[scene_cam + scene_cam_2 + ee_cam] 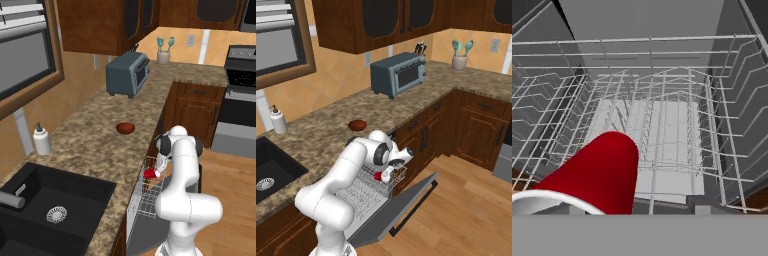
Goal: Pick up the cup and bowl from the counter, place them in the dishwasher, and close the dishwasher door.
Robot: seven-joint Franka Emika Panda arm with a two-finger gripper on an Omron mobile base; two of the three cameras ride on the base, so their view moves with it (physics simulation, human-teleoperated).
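I have let go of the red cup (599, 172), and it is in the pale wire rack (657, 125) of the dishwasher (368, 197). In the hand view the cup lies slanted across the lower left, its whitish rim nearest the camera and its tapered base aimed down into the rack. I take that tilt to follow from the way it rests in the rack. My finger tips show at the bottom of the hand view, standing wide apart; though the cup sits close under my hand in both base views, I judge them open and not pinched on it.

I let it go near the rack's edge because the tines there leave room for something this narrow, and a short drop should keep it from bouncing out.

The dishwasher door (401, 207) lies folded down towards the wooden floor (466, 200), which is why the rack is within my reach at all. It has to stay down until both dishes are in.

The dark reddish-brown bowl (125, 128) sits on the speckled granite counter (90, 135), well apart from the rack, between the grey toaster oven (127, 74) and the black sink (45, 210). I judge it the next thing to fetch, so the task is under halfway done.
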